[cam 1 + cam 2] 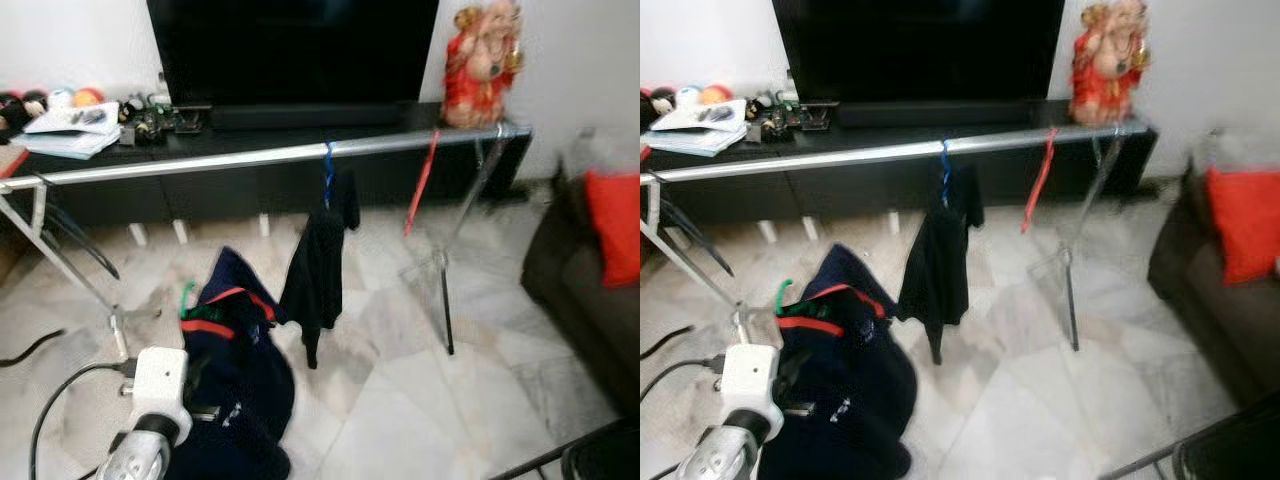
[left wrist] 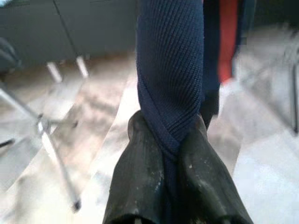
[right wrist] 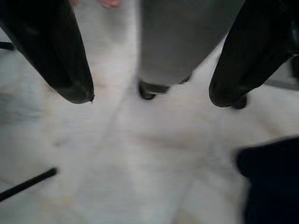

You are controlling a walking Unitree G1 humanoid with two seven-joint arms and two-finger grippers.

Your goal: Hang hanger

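My green hanger (image 1: pixel 187 296) pokes its hook out of the navy garment (image 1: pixel 235 370), which hangs bunched below and in front of the silver rail (image 1: pixel 270 155), toward its left half. I have the left gripper (image 2: pixel 170 154) closed tight on a fold of that navy cloth, the ribbed fabric squeezed between both black fingers (image 2: pixel 138 182); I judge the hold is on the cloth because the hanger's hook must stay free to catch the rail. The left arm (image 1: pixel 150 420) sits low, at the garment's left edge, so a lift is what the hook needs next.

On the rail, a blue hanger (image 1: pixel 328 165) already carries a black garment (image 1: pixel 320 265) near the middle, and a red hanger (image 1: pixel 422 180) dangles empty further right, leaving bare rail to the left of both for mine.

My right gripper (image 3: pixel 149 93) hangs idle with fingers spread wide apart, gripping nothing, above pale marble floor (image 3: pixel 140 163).

Behind the rail, a dark surface (image 1: pixel 300 135) bears a television (image 1: pixel 290 50) and a red statue (image 1: pixel 485 60).
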